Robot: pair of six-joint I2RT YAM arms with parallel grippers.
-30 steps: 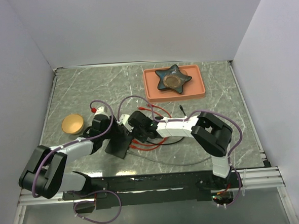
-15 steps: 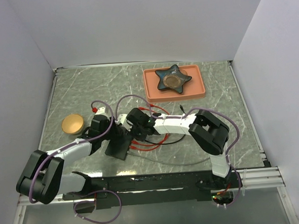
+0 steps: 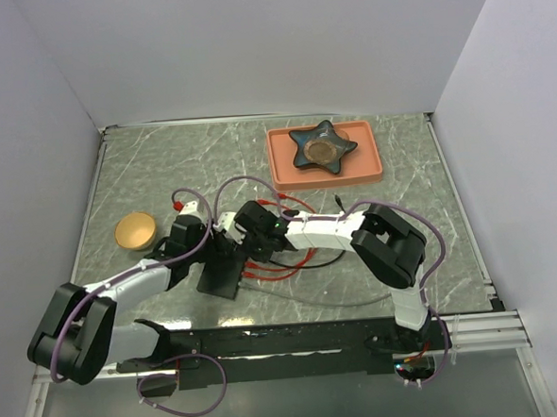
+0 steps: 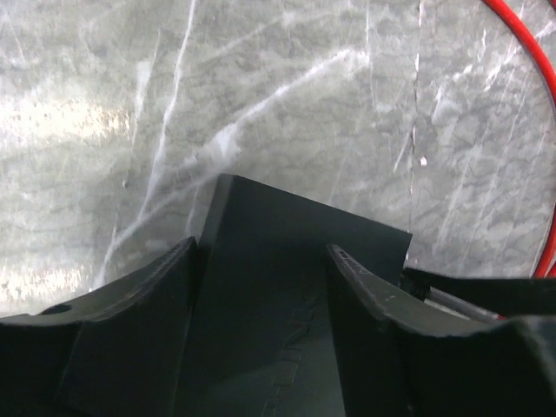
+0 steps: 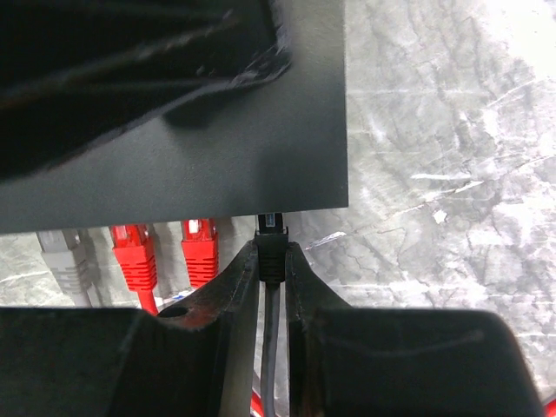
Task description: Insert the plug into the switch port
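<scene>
Letting go of the plug is what I judge the next move to be: my right gripper (image 5: 272,261), pinched on the small dark plastic plug (image 5: 272,228), holds it in a port of the flat matte-black switch box (image 5: 217,156) by the near edge of the grey marbled table (image 3: 154,178), while my left gripper (image 4: 261,256) straddles that box, clamped or not I cannot tell.

Marble table (image 3: 144,169): switch (image 3: 222,271), tray (image 3: 371,162), bowl (image 3: 136,230), cables (image 3: 279,273).

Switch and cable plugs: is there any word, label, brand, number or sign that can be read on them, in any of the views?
No text can be read in any view.
On the switch, left wrist view: faint embossed marks on the top face, too blurred to read.
On the plug and the red plugs, right wrist view: no label visible.
</scene>
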